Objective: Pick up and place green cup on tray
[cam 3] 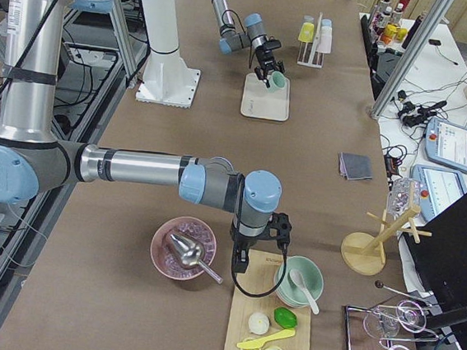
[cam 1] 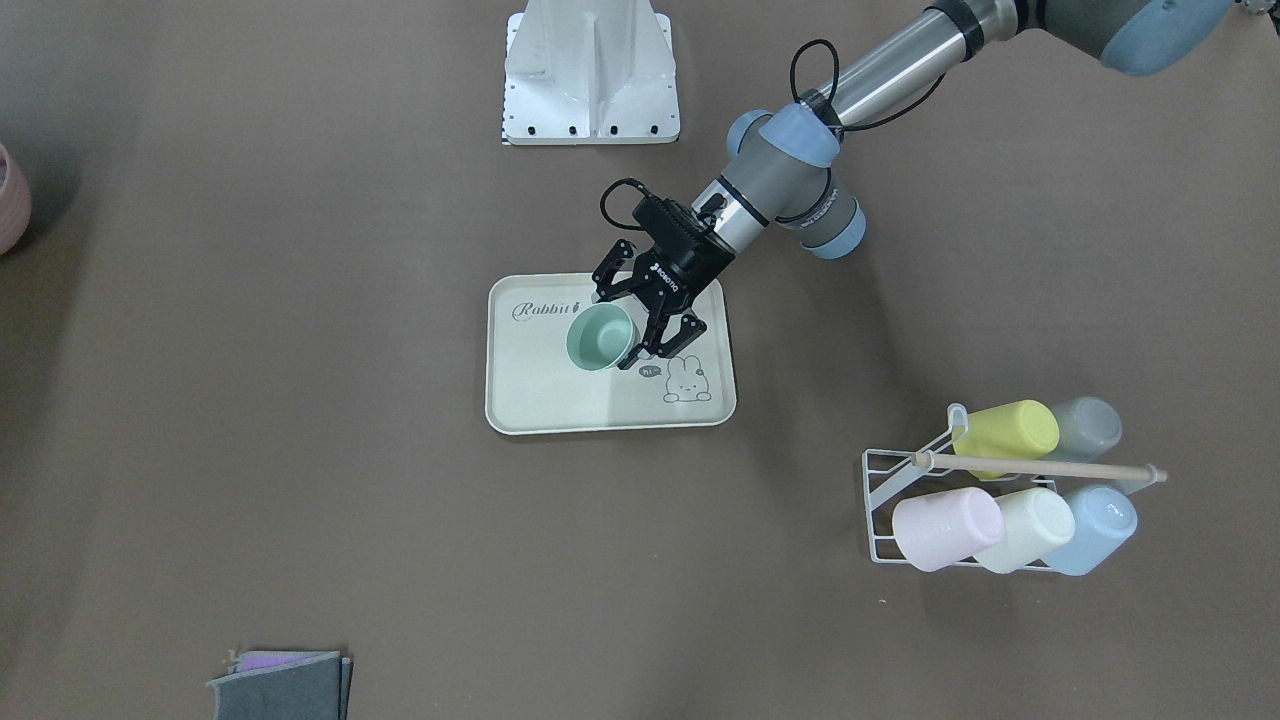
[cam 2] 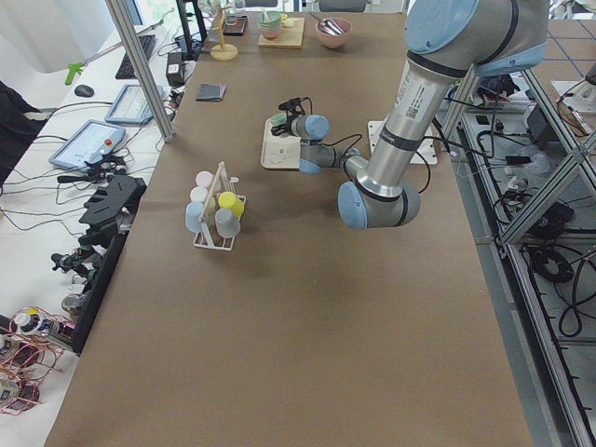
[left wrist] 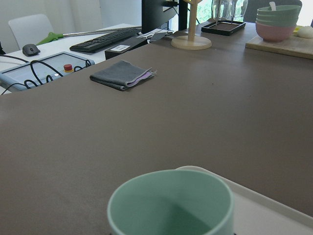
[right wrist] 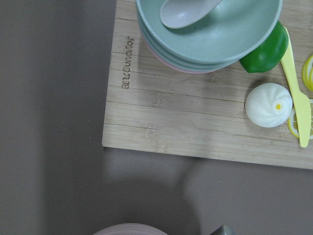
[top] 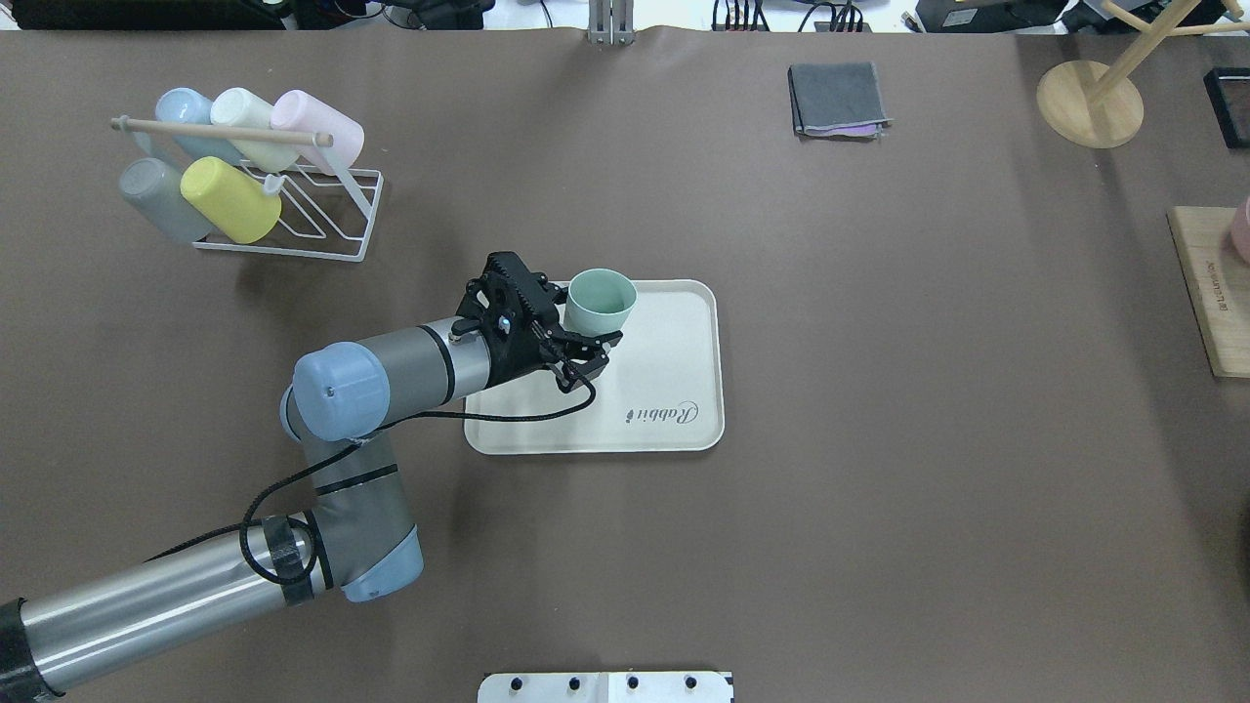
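Note:
The green cup (cam 1: 598,338) is held tilted in my left gripper, just above the cream Rabbit tray (cam 1: 560,400). In the overhead view the cup (top: 601,301) is near the upper edge of the tray (top: 674,342). My left gripper (cam 1: 632,322) is closed on the cup, low over the tray; it also shows in the overhead view (top: 581,322). The left wrist view shows the cup's rim (left wrist: 171,205) close at the bottom. My right gripper (cam 3: 257,235) hangs over a wooden board far from the tray; it is open.
A white wire rack (top: 322,210) with several pastel cups lies to the robot's left of the tray. A folded grey cloth (top: 838,98) lies at the far side. A wooden board (top: 1211,293) with bowls (right wrist: 205,34) and a wooden stand (top: 1089,103) are at the right end.

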Action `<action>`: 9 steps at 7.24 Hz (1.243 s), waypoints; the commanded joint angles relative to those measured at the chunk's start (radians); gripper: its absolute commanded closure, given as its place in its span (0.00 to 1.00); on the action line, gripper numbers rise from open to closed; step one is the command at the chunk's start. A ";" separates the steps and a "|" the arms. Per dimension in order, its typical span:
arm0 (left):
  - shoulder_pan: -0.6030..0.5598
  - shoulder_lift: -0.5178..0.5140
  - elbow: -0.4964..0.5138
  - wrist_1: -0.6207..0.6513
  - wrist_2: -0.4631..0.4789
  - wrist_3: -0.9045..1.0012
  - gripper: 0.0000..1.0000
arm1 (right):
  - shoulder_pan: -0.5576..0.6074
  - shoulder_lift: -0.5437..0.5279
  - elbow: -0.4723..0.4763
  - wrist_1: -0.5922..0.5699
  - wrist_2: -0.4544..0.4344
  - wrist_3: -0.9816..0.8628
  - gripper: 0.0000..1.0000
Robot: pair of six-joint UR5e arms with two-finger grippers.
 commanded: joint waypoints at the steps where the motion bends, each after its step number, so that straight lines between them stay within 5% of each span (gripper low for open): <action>1: 0.023 -0.027 0.016 -0.002 -0.004 -0.007 1.00 | 0.000 -0.001 -0.001 0.000 -0.003 0.000 0.00; 9: 0.051 -0.035 0.095 -0.138 0.004 0.002 1.00 | 0.000 -0.001 -0.007 0.002 -0.003 0.000 0.00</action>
